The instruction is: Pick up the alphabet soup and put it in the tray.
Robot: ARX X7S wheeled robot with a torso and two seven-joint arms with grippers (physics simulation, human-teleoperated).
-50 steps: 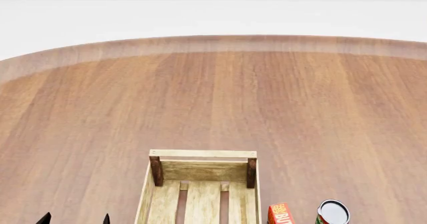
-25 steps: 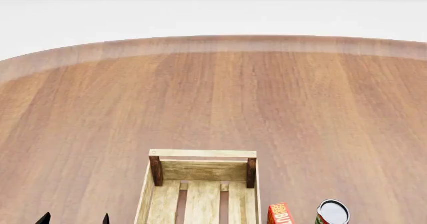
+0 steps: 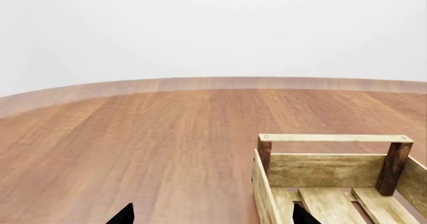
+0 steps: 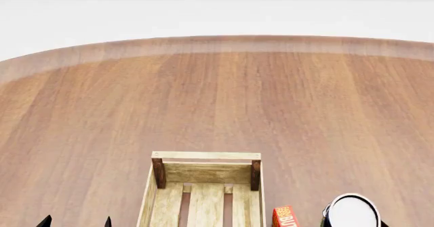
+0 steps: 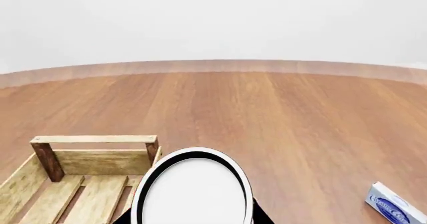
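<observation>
While the head view's near edge cuts most things off, the soup [image 4: 350, 212] shows its pale top at near right, and low in the right wrist view [image 5: 193, 194]. The right claw's dark tip [image 4: 383, 224] peeks beside it; whether it grips, I cannot tell. A red box [image 4: 285, 217] stands between soup and tray [image 4: 205, 156]. Left claw [image 4: 76, 221] at near left, fingers [image 3: 122, 215] spread apart, holding nothing. Beyond, the table [image 4: 217, 95] runs to its curved far rim.
</observation>
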